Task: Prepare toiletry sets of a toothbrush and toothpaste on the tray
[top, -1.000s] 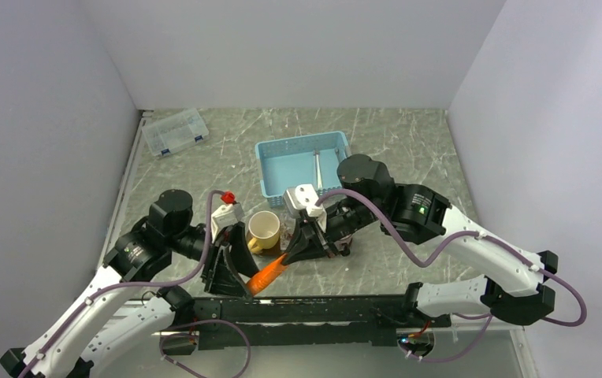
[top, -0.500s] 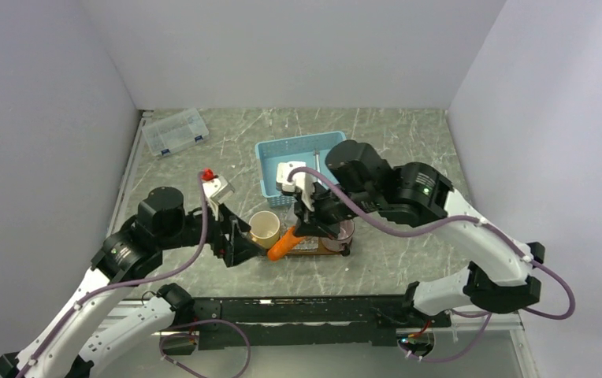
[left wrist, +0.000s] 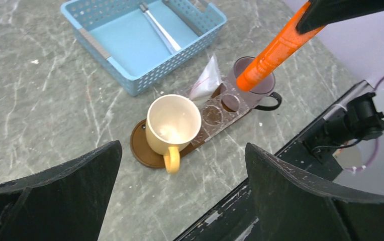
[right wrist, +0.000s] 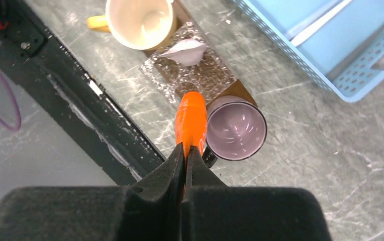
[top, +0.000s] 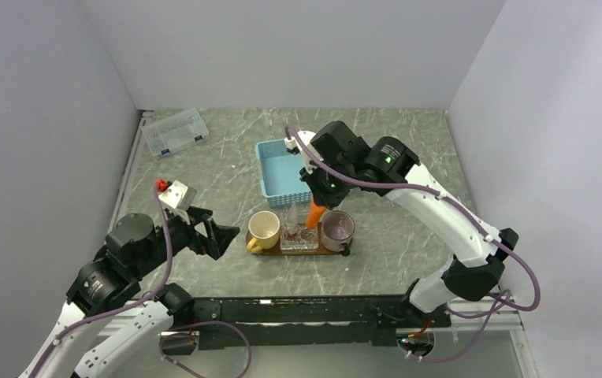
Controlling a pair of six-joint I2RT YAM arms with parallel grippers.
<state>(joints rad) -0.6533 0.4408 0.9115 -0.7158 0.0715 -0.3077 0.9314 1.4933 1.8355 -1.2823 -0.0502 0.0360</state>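
The right claw (right wrist: 185, 153) is pinched tight on the orange toothpaste tube (right wrist: 190, 118), which hangs over the tray (left wrist: 142, 150) by the mauve mug (right wrist: 236, 128) (whether they touch, I cannot tell). The left claw (top: 225, 236) gapes wide, empty, left of the tray. The toothbrush (left wrist: 160, 29) lies in the blue basket (left wrist: 145, 83) beyond.

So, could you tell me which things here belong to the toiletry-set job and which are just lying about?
Job: tray, toothbrush in the blue basket, orange tube held by the right end effector, probably cream mug and purple mug.
Lying about: clear compartment box, clear holder on the tray.
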